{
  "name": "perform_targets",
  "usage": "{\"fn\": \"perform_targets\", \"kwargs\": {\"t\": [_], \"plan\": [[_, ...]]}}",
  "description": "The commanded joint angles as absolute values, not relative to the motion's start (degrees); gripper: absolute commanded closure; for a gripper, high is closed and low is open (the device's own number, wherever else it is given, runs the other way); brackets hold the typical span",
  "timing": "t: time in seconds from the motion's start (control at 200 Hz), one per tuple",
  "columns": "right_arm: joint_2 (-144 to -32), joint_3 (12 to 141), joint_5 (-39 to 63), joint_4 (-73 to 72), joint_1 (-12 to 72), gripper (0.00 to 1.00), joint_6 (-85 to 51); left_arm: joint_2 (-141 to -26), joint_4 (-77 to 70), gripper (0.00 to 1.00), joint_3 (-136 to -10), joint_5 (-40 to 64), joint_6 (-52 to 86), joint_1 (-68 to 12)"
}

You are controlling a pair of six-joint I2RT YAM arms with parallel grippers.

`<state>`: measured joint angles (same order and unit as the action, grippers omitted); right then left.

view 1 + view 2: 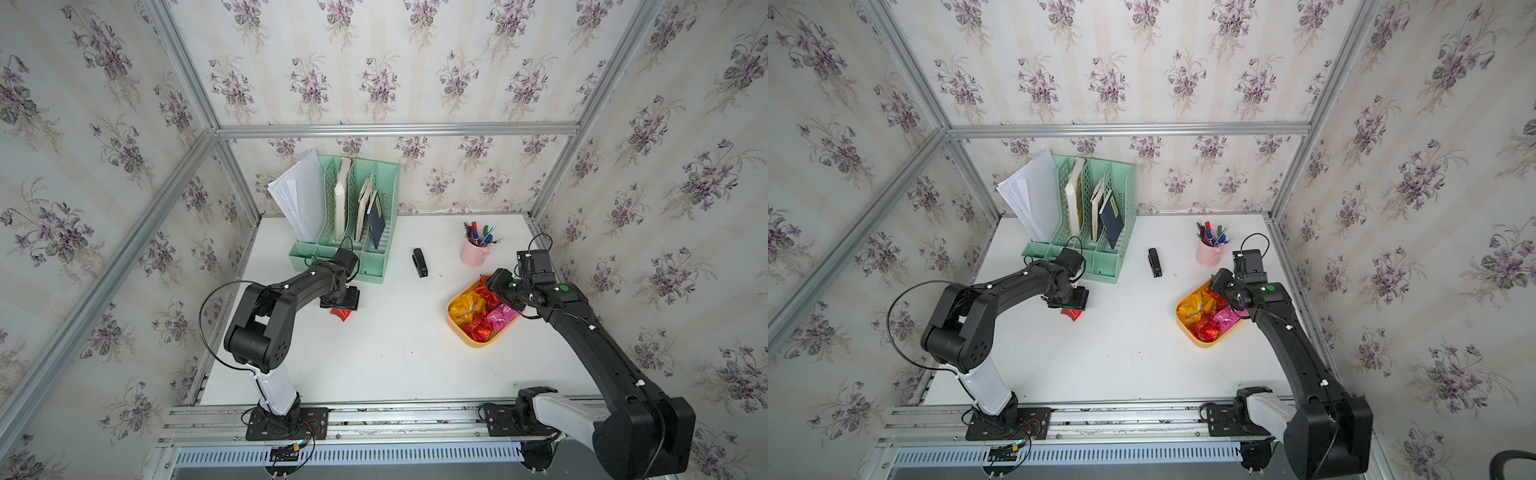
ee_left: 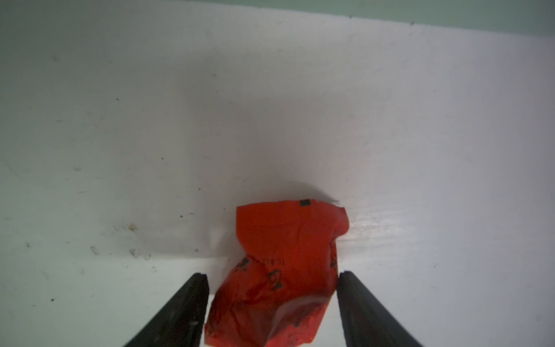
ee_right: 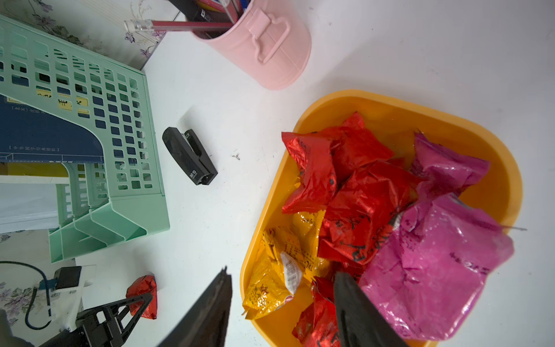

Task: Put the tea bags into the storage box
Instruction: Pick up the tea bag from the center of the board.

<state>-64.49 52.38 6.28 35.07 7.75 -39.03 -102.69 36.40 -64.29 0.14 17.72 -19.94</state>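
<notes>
**Fig. 1.** Only loose red tea bag [image 2: 285,255] flat on the matte white table [image 1: 395,365], straight beneath the left hand [image 2: 272,273] and well apart from the storage box [image 3: 384,105]. Long axis parallel to the 2 fingers, narrow width across the closing line. Left hand part-spread, straddling the packet: 1 finger touching foil, a slim gap at the other, not yet pinching. Right hand [image 3: 281,270] spread and empty above the box's rim. Left arm [image 1: 291,291] clearly nearer. Crinkled glossy foil, pillow-shaped, probably springy and slippery. Box of smooth rigid plastic with rounded corners and low walls, heaped with red, pink and yellow tea bags [image 3: 360,195].
</notes>
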Motion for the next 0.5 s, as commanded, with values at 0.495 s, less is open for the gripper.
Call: {"fn": "perform_targets", "kwargs": {"t": [0.495], "plan": [[-56.6,48.0,6.3,39.5,7.8,0.40,-43.4,-99.7,37.1,0.70,-61.7,5.2,19.4,-20.4]]}}
